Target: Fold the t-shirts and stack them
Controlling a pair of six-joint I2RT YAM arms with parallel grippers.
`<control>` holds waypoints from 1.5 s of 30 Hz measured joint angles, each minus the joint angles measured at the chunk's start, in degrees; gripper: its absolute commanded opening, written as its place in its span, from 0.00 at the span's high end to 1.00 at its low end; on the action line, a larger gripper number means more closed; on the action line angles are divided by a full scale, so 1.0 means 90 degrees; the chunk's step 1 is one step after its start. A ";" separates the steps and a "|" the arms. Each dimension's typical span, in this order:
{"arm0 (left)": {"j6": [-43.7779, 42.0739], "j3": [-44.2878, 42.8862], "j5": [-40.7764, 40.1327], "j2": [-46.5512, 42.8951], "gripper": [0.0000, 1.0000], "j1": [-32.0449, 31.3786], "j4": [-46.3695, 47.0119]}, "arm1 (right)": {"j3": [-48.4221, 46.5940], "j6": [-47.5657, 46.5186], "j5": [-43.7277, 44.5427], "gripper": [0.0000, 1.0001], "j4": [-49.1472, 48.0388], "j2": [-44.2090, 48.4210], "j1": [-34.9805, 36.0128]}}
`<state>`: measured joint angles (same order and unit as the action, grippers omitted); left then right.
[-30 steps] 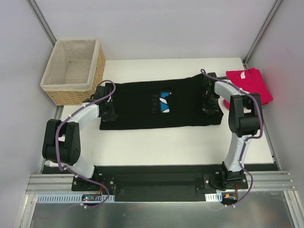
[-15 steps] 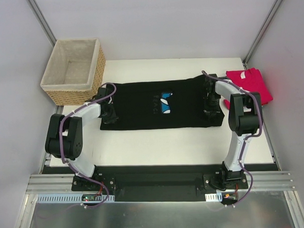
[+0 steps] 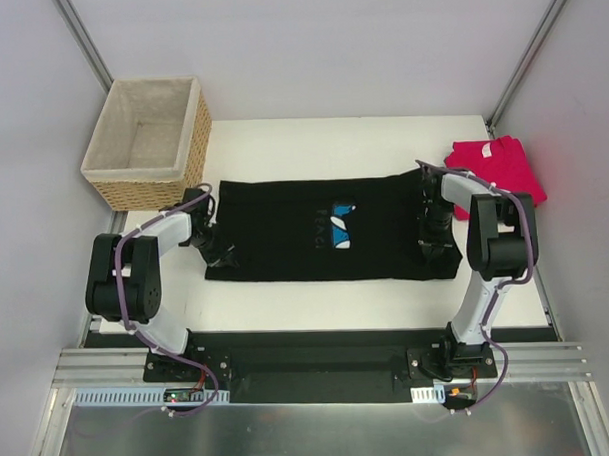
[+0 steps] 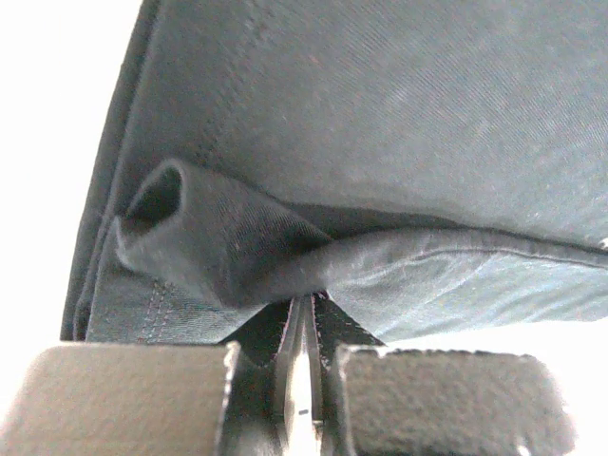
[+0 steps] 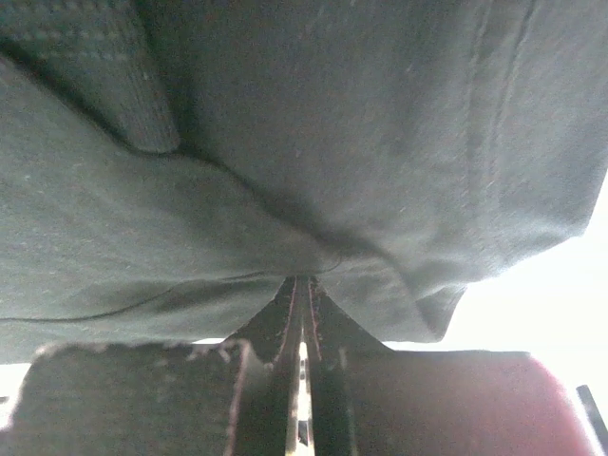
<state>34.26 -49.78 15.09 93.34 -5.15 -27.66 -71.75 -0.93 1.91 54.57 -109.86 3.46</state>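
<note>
You have two t-shirts to count: one black t-shirt (image 3: 285, 229) carrying a single blue printed patch, and one plain pinkish-red t-shirt (image 3: 497, 166). You have one woven wicker basket (image 3: 148, 190) with one pale cloth lining. You see two arms, one left arm (image 3: 121, 279) and one right arm (image 3: 495, 236), and one white desk (image 3: 327, 297) carrying it all.

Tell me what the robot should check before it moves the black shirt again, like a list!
1. Left gripper shut on the black shirt at its left edge: ok.
2. Right gripper shut on its right edge: ok.
3. Shirt spread out between them, print facing up: ok.
4. Red shirt clear of the right arm: cannot tell, the arm overlaps it from above.
5. Each pinch catches every cloth layer: cannot tell.
</note>
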 measured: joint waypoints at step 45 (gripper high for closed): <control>0.0423 0.0051 -0.0566 -0.3138 0.68 -0.0007 -0.2108 | 0.0454 0.0624 0.0976 0.99 0.0304 0.1649 -0.0160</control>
<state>38.06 -49.32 10.00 65.10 -5.21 -46.63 -67.66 4.69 10.70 57.30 -95.02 2.02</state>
